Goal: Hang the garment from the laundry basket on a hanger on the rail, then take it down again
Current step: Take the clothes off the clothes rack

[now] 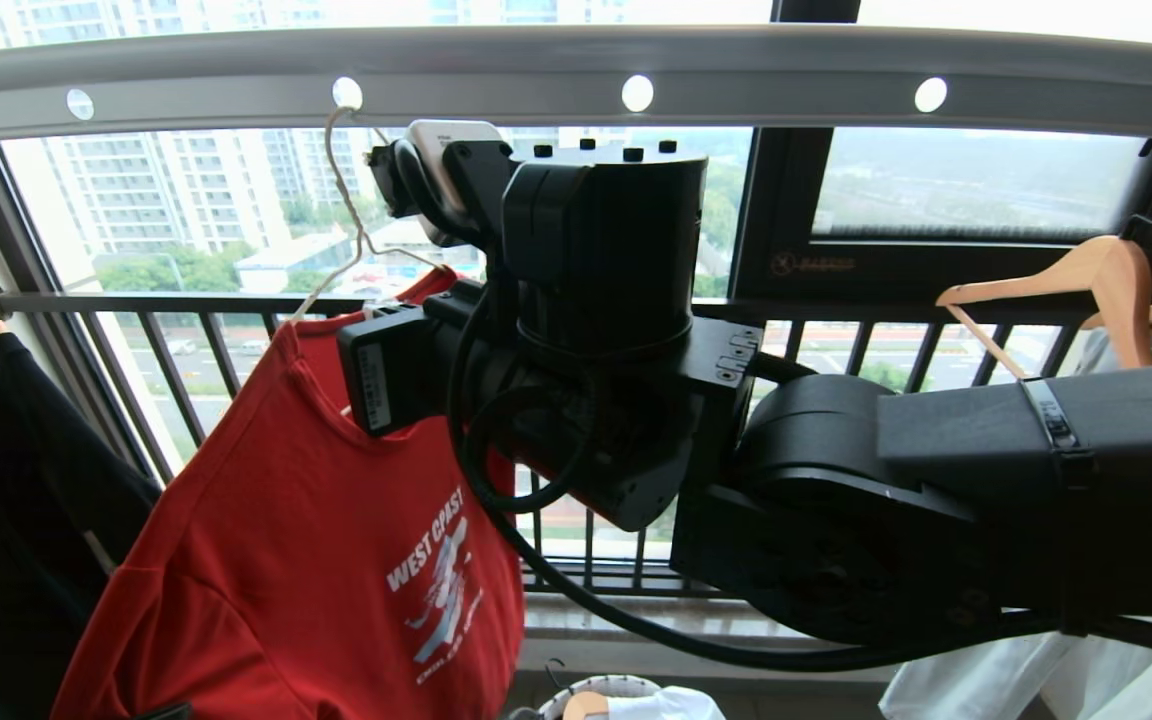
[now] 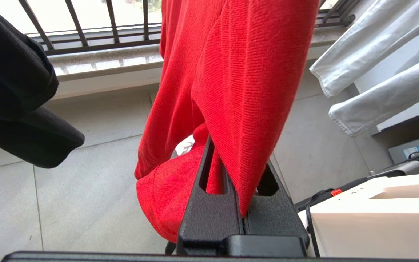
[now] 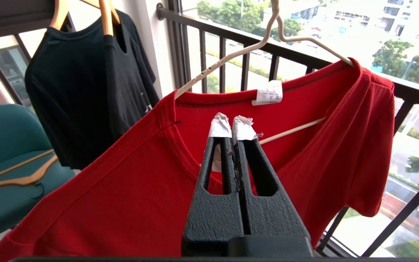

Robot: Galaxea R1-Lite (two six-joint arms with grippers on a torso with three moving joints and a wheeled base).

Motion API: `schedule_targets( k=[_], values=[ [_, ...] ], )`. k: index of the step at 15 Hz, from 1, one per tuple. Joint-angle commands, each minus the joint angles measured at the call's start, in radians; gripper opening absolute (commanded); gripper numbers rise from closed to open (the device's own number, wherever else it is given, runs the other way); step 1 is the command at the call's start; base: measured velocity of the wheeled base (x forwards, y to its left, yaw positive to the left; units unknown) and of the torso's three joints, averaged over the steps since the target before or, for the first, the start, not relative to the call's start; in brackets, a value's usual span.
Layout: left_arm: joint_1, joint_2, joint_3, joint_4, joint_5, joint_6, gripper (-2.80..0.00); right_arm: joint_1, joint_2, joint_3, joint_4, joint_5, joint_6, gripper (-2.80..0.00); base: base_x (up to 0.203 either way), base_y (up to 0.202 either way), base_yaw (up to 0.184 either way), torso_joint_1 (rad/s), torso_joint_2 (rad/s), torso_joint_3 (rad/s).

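**Red T-shirt on the rail, both grippers closed**

The rail (image 1: 556, 75) spans the top of the head view, a grey bar with round holes, and the hook of the hanger (image 1: 341, 200) is caught in one of those holes. That leaves the garment (image 1: 316, 540) hanging from the rail rather than from any arm, tilted down toward the robot's left, probably because its lower part is being drawn that way.

The right arm fills the middle of the head view, reaching up to the collar. In the right wrist view the right gripper (image 3: 232, 125) sits at the neckline with its taped fingertips (image 3: 219, 127) pressed together; they seem to lie against the collar cloth, but whether they pinch it cannot be told. Its place by the hanger's lower bar suggests it is there to manage the hanger.

The left gripper (image 2: 231, 171) is clamped on a fold of the red cloth low down, which passes between its closed jaws, likely to keep the shirt taut.

Only the rim of the laundry basket (image 1: 604, 690) shows, at the bottom edge of the head view.
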Motion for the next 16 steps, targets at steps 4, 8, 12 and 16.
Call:
schedule_targets(
  k=[4,8,12,16],
  values=[
    [-0.002,-0.002,-0.028,0.002,0.001,-0.009,-2.8,-0.007,0.005,0.006,-0.004,-0.005,0.002,-2.8,0.0,0.0,0.0,0.0,0.0,0.0],
    [0.0,-0.054,-0.076,0.033,0.02,-0.023,0.0,-0.022,-0.006,0.05,-0.009,-0.02,0.003,-2.8,0.0,0.0,0.0,0.0,0.0,0.0],
    [0.001,-0.095,-0.192,0.252,0.254,-0.022,0.0,-0.035,-0.03,0.11,-0.01,-0.032,0.003,-2.8,0.0,0.0,0.0,0.0,0.0,0.0],
    [0.003,-0.127,-0.275,0.273,0.373,-0.023,0.0,-0.038,-0.055,0.148,-0.01,-0.042,0.003,-2.8,0.0,0.0,0.0,0.0,0.0,0.0]
  ],
)
